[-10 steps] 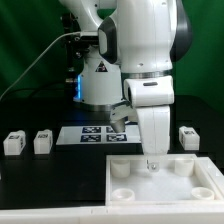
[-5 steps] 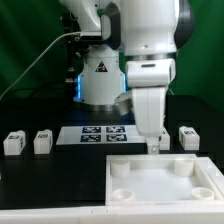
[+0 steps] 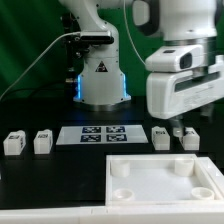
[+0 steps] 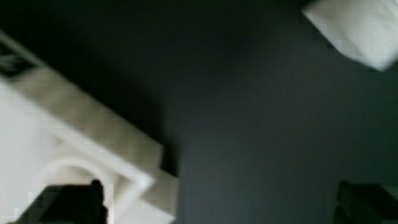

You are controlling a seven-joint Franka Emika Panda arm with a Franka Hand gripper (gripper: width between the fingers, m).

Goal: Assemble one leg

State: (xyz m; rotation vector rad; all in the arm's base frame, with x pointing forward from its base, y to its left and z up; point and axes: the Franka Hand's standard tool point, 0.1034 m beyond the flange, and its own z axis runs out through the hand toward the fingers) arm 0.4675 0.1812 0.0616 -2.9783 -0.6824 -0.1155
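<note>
On the table, four legs, one tray

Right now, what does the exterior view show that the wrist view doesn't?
Only the exterior view shows the marker board, the robot's base and all four legs flanking that board. Both views show the gripper with its dark fingertips wide apart. Both show the white tray on the black table.

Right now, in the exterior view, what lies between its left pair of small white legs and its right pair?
The thin white marker board, in the exterior view.
</note>
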